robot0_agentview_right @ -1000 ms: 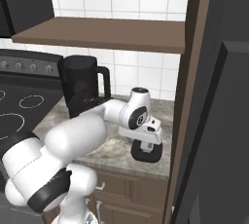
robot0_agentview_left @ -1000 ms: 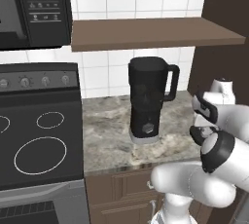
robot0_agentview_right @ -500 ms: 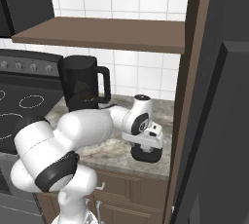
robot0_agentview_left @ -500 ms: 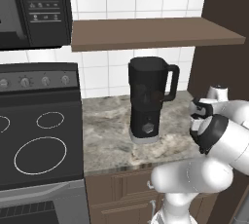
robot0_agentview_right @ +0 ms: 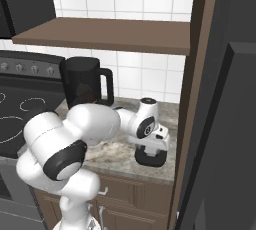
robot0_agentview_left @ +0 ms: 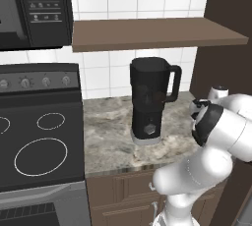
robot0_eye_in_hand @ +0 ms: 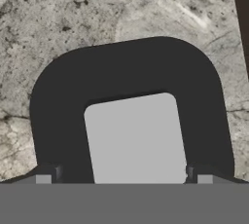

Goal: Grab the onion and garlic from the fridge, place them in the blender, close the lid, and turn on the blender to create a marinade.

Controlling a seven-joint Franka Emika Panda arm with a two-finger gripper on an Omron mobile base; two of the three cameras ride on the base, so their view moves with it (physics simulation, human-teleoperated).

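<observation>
Hand view: end effector [robot0_eye_in_hand: 121,173] open wide, fingertips [robot0_eye_in_hand: 48,173] straddling the lid [robot0_eye_in_hand: 131,116], which lies flat on the marbled worktop [robot0_eye_in_hand: 97,13], not gripped. Right base view: end effector [robot0_agentview_right: 152,149] down over lid [robot0_agentview_right: 150,160] beside the fridge [robot0_agentview_right: 220,124]. Blender [robot0_agentview_left: 149,99] stands apart on the worktop, jug top uncovered.

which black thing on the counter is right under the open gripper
The lid, flat with a grey square centre, lying under the gripper; the tall blender stands apart beside the stove.
</observation>
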